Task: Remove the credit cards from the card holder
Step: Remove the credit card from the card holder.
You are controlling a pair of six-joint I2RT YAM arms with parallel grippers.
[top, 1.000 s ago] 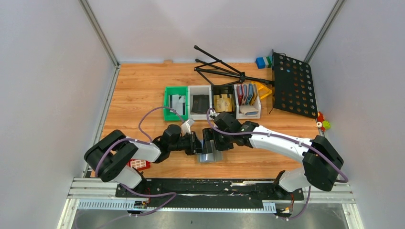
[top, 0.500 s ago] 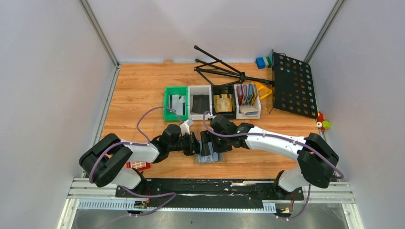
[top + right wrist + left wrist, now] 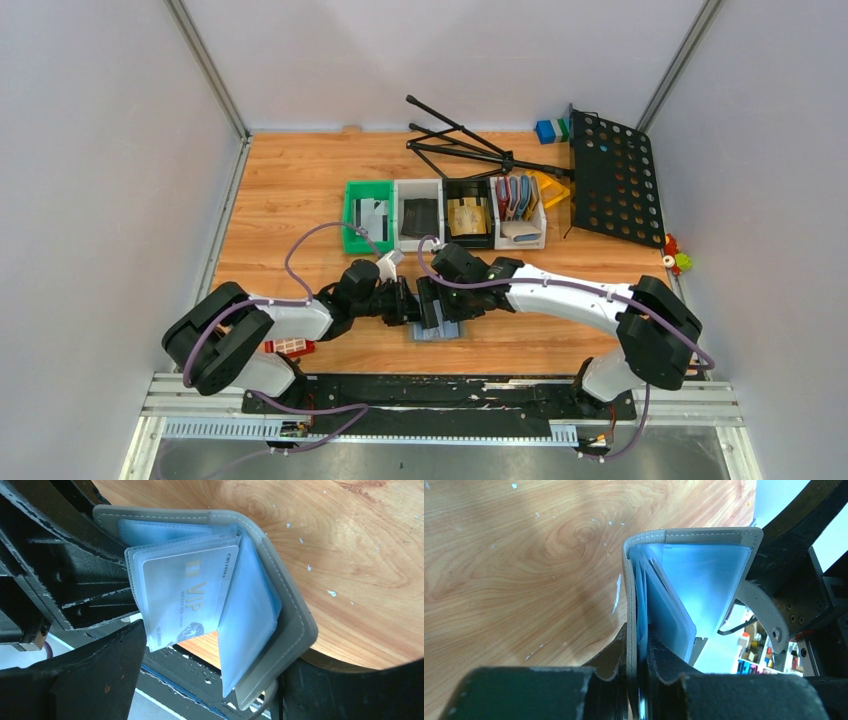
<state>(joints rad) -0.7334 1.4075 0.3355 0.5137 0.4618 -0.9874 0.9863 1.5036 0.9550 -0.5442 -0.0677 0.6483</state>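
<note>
Left gripper [image 3: 638, 652]: jaws together, clamping one cover of the grey-blue card holder [image 3: 689, 535] along with some of its clear sleeves [image 3: 669, 605]. The holder is standing fanned open right at the fingertips, over the wooden table [image 3: 524, 555]. I can't tell whether it is touching the wood.

Right gripper [image 3: 220, 682]: jaws standing wide apart, straddling the open holder. I'm not seeing them pressing on anything.

Between the right fingers [image 3: 100, 680] a pale VIP credit card [image 3: 185, 595] is sitting in the front sleeve, with one corner poking out.

Step in hand, as I'm judging it: pulling that card. I'm planning to close on the exposed card edge only, not on sleeve plus card, then draw along the sleeve's opening while the left clamp is resisting. A shallow pinch on thin plastic is likely to slip.

Hard to make out: how many credit cards are sitting behind the VIP one, since the sleeves are overlapping under bluish glare. Farther off, in the top view, both wrists are partly covering the holder, though a good part of its pale blue sleeves is showing.
</note>
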